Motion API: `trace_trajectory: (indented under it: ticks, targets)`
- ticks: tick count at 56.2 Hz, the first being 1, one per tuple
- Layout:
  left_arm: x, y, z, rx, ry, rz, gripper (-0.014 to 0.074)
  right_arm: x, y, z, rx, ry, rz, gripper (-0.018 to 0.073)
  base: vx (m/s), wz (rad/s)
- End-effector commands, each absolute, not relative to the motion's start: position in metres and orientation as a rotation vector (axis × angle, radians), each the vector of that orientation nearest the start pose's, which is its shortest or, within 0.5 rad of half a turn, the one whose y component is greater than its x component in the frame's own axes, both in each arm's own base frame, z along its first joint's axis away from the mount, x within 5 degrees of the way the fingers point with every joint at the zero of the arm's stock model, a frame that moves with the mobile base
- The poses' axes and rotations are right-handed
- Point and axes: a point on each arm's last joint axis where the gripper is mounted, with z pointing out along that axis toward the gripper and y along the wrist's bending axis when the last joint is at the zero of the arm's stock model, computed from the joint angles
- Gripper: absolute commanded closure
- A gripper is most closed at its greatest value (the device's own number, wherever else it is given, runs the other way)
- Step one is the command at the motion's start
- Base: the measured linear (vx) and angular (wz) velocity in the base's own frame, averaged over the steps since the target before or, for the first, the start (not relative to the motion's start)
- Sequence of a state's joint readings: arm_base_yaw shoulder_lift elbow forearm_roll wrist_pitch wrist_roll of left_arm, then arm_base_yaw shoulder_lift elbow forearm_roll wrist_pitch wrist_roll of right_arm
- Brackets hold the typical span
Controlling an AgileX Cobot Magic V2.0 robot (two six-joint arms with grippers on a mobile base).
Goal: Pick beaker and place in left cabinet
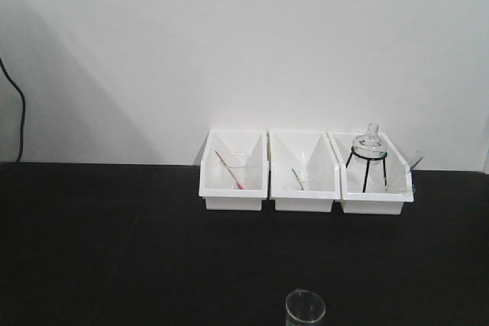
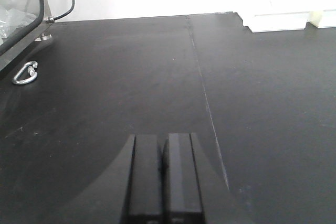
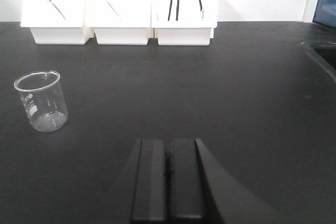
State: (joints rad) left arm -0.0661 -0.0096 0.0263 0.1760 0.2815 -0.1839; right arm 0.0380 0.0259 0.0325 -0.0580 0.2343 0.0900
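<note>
Well in front of the middle white bin (image 1: pixel 304 181), on the robot's side of it and out on the bare black worktop (image 1: pixel 114 250), stands the beaker (image 1: pixel 306 309). It is upright, mouth up, empty as far as can be seen, and touching nothing. The front view cuts it off at the lower edge. The right wrist view shows the beaker (image 3: pixel 41 100) whole, with a thin rolled rim, a small pouring lip and faint printed marks on the wall. Left of the middle bin, another bin holds a glass with a red rod (image 1: pixel 231 169); right of it, a third holds a round flask on a black tripod (image 1: pixel 368 146). Neither is the one wanted.

The right gripper (image 3: pixel 169 142) lies further from the middle bin than the beaker does. Its two fingers are pressed flat together with nothing between them. The left gripper (image 2: pixel 163 140) is likewise closed tight and empty, over bare worktop well to the left of the bin, with a metal carabiner (image 2: pixel 25 73) further left again. The left cabinet shows only in part, at the top left of the left wrist view.

By my judgement the beaker is thin glass: light, rigid, smooth, and easily tipped or cracked. The jaws must spread wider than the wall before closing. A gentle grip across the cylinder at about mid-height, below the rim and away from the lip, looks safest. Pinching the rim risks chipping it, and too hard a squeeze could let the slick wall slip out.
</note>
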Motion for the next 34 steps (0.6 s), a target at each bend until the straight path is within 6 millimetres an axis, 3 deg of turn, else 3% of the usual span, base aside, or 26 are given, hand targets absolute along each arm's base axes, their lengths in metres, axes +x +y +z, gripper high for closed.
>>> trace_trajectory:
  ticks: [1, 34]
  targets:
    - [0.0546, -0.0009, 0.1913, 0.022, 1.669, -0.040, 0.0593, 0.0601, 0.0011, 0.1851, 0.003, 1.713, 0.036, 0.0568, 0.00, 0.00]
    - [0.0546, -0.0009, 0.1913, 0.022, 1.669, -0.040, 0.0593, 0.0601, 0.0011, 0.1851, 0.003, 1.713, 0.036, 0.0568, 0.00, 0.00]
